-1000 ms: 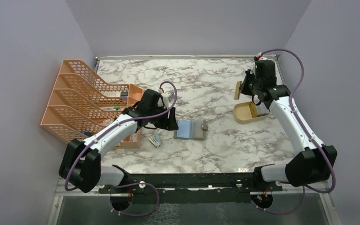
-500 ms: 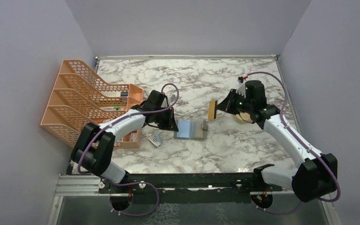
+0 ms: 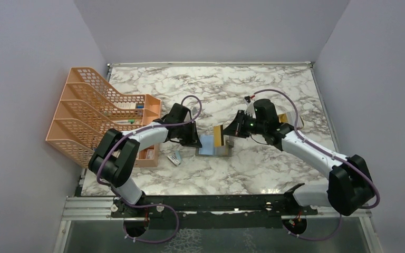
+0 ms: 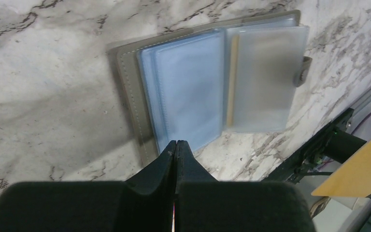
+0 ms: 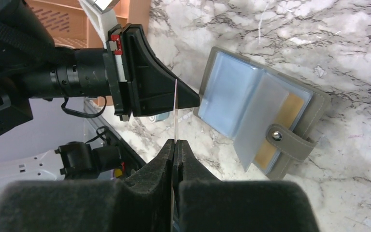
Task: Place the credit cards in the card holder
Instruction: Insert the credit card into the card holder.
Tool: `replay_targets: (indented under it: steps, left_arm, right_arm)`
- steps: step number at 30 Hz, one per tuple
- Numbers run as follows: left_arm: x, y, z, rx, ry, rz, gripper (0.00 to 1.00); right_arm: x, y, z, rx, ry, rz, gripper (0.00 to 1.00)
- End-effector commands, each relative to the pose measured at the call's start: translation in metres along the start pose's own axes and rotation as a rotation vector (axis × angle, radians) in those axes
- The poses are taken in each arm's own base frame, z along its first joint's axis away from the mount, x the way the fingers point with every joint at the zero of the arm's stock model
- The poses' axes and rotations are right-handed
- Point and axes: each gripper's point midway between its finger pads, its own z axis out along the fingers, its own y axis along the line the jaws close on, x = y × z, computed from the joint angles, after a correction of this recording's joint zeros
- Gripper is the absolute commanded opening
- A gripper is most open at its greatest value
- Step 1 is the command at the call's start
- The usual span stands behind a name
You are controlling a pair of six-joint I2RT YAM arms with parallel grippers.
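The card holder (image 3: pixel 213 145) lies open on the marble, grey outside with light blue pockets (image 4: pixel 188 92) and a snap tab (image 5: pixel 276 136). One tan credit card (image 5: pixel 290 108) sits in a pocket on its tab side. My right gripper (image 3: pixel 230 130) is shut on another tan credit card (image 3: pixel 219 135), held on edge just above the holder; it shows edge-on (image 5: pixel 175 111) in the right wrist view. My left gripper (image 4: pixel 176 143) is shut, its tips resting at the holder's left edge with nothing visible between them.
An orange mesh file rack (image 3: pixel 97 113) stands at the left with small items inside. A small packet (image 3: pixel 175 157) lies beside it. The tan tray (image 3: pixel 283 117) peeks out behind the right arm. Grey walls enclose the table.
The right arm has swung left from the tray, carrying the card over to the holder. The left gripper has closed and settled at the holder's left edge.
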Motion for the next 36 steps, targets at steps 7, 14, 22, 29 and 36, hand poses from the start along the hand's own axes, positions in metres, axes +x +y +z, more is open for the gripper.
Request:
replay_targets:
  steps: [7, 14, 22, 29, 36]
  left_arm:
    - [0.001, 0.028, 0.011, -0.117, -0.036, -0.009, 0.0]
    - [0.021, 0.025, 0.022, -0.131, 0.01, 0.039, 0.0]
    - [0.024, 0.03, 0.012, -0.195, -0.042, 0.063, 0.0]
    - [0.021, 0.03, 0.01, -0.207, -0.043, 0.071, 0.0]
    - [0.017, 0.025, 0.011, -0.189, -0.045, 0.083, 0.0]
  right_arm:
    - [0.003, -0.037, 0.037, 0.081, 0.023, -0.026, 0.01]
    - [0.023, -0.074, 0.05, 0.177, 0.097, -0.048, 0.01]
    - [0.028, -0.094, 0.05, 0.247, 0.104, -0.085, 0.01]
    - [0.031, -0.067, 0.05, 0.117, 0.136, -0.071, 0.01]
    - [0.035, -0.064, 0.056, 0.075, 0.16, -0.05, 0.01]
